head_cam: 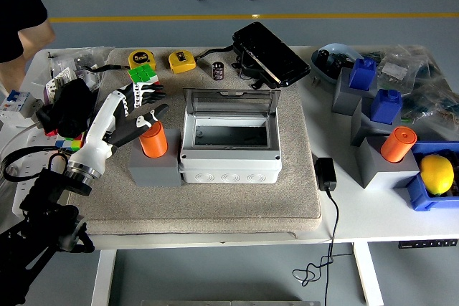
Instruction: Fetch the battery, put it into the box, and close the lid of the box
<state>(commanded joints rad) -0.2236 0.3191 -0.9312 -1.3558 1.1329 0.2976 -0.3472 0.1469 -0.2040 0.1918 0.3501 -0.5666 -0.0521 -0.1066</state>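
An orange cylindrical battery (153, 140) stands upright on a grey block (155, 165), left of the box. The white box (229, 155) sits on the beige mat, its inside bare, and its clear lid (229, 101) stands up at the back. My left hand (143, 115) comes in from the lower left on a white forearm. It hovers at the battery's upper left with fingers spread, the thumb just over the battery's top. I cannot tell whether it touches. The right hand is out of view.
A second orange cylinder (398, 144) and two blue blocks (386, 105) stand on grey blocks at the right. A lemon (437, 174) lies in a blue bin. Tape measures (181, 61), a black device (269, 54) and clutter line the back. A person's arm (32, 34) shows at top left.
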